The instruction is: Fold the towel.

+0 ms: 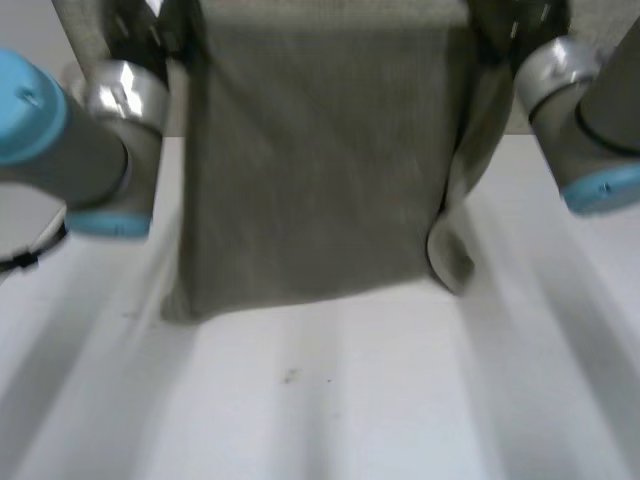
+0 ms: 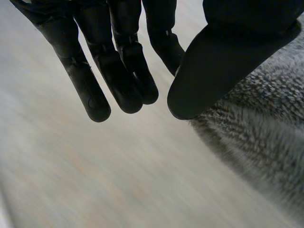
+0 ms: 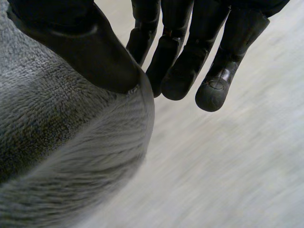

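The white table (image 1: pixel 320 400) spread across the head view, bare towards 6 o'clock. Over its 12 o'clock side hung the grey towel (image 1: pixel 310 160), raised as 1 broad sheet. Its lower edge ran close to the tabletop, and I could not tell whether it touched. A loose flap sagged down the towel's 3 o'clock side.

The left arm (image 1: pixel 90 140) stood at 9 o'clock of the towel and the right arm (image 1: pixel 580 120) at 3 o'clock, each reaching up to an upper corner.

In its own wrist view the left hand (image 2: pixel 114 61) had its fingers nearly straight with nothing between them, while its thumb (image 2: pixel 213 61) pressed on the towel's pile (image 2: pixel 256 137). The right hand (image 3: pixel 190 57) mirrored this: fingers extended and bare, thumb (image 3: pixel 90 52) clamped onto the cloth (image 3: pixel 61 156), which draped away beneath it. Since the towel hung from them, both thumbs were probably pinching it against the palms.

A small dark speck (image 1: pixel 290 376) lay on the table at 6 o'clock of the towel.

I judged the task early: the towel was lifted and spread, with no finished fold lying flat. Laying it down and bringing edge to edge remained.
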Robot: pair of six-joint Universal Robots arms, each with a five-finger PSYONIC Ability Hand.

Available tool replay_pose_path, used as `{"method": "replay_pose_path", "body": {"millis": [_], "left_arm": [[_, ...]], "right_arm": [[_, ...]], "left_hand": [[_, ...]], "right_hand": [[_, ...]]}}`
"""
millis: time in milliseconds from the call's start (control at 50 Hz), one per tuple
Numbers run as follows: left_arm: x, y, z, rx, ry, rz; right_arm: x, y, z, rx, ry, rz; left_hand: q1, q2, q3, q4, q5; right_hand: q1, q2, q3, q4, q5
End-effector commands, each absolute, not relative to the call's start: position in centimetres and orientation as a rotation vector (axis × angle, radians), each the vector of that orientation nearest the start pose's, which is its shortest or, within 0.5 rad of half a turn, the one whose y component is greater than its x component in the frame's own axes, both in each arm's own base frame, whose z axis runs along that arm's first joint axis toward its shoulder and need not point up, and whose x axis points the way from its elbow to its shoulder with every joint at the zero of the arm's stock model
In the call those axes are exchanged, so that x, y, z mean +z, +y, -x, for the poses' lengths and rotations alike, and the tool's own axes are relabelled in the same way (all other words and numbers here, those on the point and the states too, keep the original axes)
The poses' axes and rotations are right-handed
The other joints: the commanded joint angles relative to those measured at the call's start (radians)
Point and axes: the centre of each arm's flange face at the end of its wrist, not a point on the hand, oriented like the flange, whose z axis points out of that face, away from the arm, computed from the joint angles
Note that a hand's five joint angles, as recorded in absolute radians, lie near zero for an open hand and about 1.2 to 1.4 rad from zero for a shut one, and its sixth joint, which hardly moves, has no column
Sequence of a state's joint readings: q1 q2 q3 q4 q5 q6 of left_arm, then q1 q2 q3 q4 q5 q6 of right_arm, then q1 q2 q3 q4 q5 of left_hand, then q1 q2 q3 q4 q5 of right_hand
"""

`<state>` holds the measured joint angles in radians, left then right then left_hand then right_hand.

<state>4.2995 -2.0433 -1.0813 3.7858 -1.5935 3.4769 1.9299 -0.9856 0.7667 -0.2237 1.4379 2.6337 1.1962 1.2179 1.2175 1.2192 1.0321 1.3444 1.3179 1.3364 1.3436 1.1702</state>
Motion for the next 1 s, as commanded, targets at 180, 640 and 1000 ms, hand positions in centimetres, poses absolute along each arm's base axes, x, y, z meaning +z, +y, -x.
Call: {"method": "replay_pose_path", "body": {"millis": [180,640,1000], "left_arm": [[39.0,-31.9,27.8,-2.917,1.225,-0.286],[13.7,-23.5,27.0,-2.161,2.164,-0.830],[14.5,-19.6,28.1,-2.115,2.220,-0.982]], "right_arm": [[39.5,-34.3,-29.4,-2.656,1.240,0.830],[13.6,-27.5,-27.2,-1.877,1.926,1.482],[15.0,-25.8,-25.5,-1.824,2.045,1.214]], "left_hand": [[0.200,0.178,0.179,0.177,0.190],[0.200,0.178,0.179,0.177,0.190],[-0.131,-0.153,-0.153,-0.154,-0.142]], "right_hand": [[0.052,0.078,0.060,0.053,0.052],[0.052,0.078,0.060,0.053,0.052],[-0.646,-0.619,-0.638,-0.645,-0.646]]}}
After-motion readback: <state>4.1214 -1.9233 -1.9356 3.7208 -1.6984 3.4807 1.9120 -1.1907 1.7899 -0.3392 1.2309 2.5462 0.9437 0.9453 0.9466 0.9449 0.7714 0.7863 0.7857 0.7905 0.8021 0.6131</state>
